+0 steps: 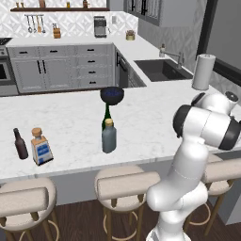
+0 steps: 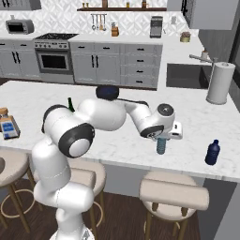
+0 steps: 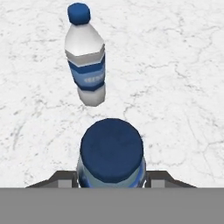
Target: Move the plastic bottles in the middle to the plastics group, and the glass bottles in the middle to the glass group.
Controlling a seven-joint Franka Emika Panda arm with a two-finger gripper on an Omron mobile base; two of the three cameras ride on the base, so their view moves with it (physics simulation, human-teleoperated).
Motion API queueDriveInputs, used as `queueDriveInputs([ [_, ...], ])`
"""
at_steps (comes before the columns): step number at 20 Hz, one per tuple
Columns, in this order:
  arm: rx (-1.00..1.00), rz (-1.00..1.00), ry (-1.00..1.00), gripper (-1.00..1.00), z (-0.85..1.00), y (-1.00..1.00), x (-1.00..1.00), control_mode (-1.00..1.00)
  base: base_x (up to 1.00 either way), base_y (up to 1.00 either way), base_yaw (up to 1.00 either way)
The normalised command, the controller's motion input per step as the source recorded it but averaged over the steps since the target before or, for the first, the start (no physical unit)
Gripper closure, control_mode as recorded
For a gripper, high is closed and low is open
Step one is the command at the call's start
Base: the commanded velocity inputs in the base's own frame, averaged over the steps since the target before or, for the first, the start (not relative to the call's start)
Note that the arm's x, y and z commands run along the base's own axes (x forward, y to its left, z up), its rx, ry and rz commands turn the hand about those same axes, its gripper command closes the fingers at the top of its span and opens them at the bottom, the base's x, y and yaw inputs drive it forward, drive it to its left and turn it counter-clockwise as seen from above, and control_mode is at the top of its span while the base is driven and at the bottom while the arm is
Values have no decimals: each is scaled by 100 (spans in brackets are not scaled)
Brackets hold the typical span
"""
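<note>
While the arm bends away to the right of the left base view, the white marble counter carries the two glass bottles still in its middle: the dark green wine bottle stands upright just behind the stout grey-blue bottle with a tan cap, the two overlapping in this view. A dark blue bowl sits farther back, behind the wine bottle. Near the left end, well apart from the middle pair, the small dark brown bottle stands just beside the square blue-labelled bottle with its cork-coloured stopper; these form the glass group.

From the right base view, the arm reaches across the counter to the right, and the pincer points downward, pinching the small teal-blue plastic bottle, which hangs upright below it over the counter top. I cannot tell whether its base touches the surface. A dark blue bottle stands near the counter's front edge, to the right of the held one. A paper towel roll stands farther back by the sink.

Looking down from the hand view, the held bottle's blue cap sits between the two finger tips, which press its sides. Beyond it stands a whitish bottle with a blue band and blue cap.
</note>
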Motion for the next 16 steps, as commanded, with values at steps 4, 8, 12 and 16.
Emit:
queueDriveInputs([
  [4, 0, 0, -1, 100, -42, 0, 10, -100, 0, 0, 0],
  [8, 0, 0, 0, 100, -33, 0, 9, -100, 0, 0, 0],
  [12, 0, 0, -2, 100, -7, 0, 5, -100, 0, 0, 0],
  [16, 0, 0, -1, 100, 2, -1, 14, -100, 0, 0, 0],
])
